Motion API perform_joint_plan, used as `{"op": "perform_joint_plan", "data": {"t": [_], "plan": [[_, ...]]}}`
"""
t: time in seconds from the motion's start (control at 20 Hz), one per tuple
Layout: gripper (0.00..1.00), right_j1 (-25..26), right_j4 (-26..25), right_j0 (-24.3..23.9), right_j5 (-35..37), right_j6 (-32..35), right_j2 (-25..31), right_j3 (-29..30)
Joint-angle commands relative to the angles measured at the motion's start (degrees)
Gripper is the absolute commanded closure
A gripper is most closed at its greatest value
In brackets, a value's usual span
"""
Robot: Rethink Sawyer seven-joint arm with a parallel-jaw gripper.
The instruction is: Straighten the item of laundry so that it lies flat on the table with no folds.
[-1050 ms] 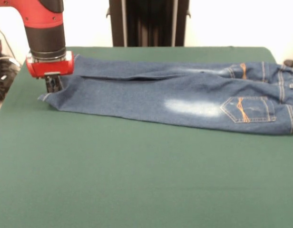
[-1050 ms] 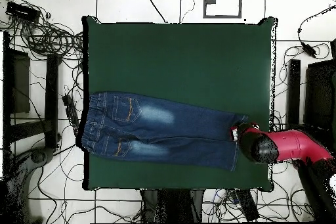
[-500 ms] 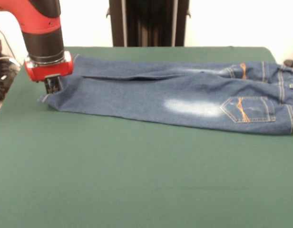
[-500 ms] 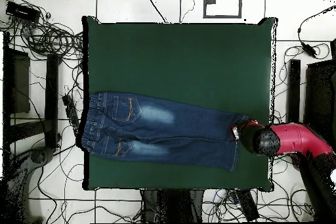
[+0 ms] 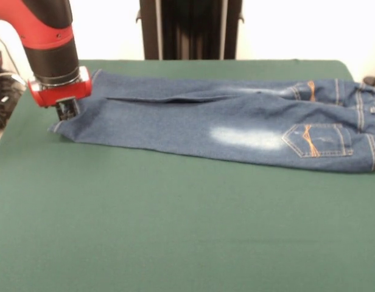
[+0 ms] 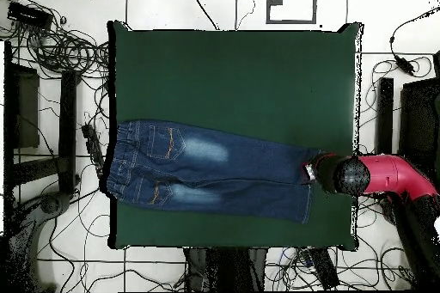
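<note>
Nearest lies bare green felt table (image 5: 175, 231). Beyond it the denim jeans (image 5: 236, 125) stretch across (orange-stitched pockets, two faded whitish patches), waistband cut off at the picture's edge. My gripper (image 5: 66, 109) hangs upright at the leg hems; whether it pinches cloth I cannot tell.

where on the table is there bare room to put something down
Bare room: the wide strip of the dark green felt-covered table on the camera side of the small blue denim jeans in the front view. A narrower strip borders the jeans' other side. Crowded: the leg cuffs, where the red and black arm's hand sits.
</note>
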Motion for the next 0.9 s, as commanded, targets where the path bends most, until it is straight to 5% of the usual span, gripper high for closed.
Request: {"op": "perform_joint_plan", "data": {"t": [0.05, 0.9], "plan": [[1.0, 6.3, -3.7, 1.1, -7.4, -19.0, 5.4, -9.5], [1.0, 0.8, -0.2, 1.7, 1.3, -22.4, 6.4, -8.6]]}}
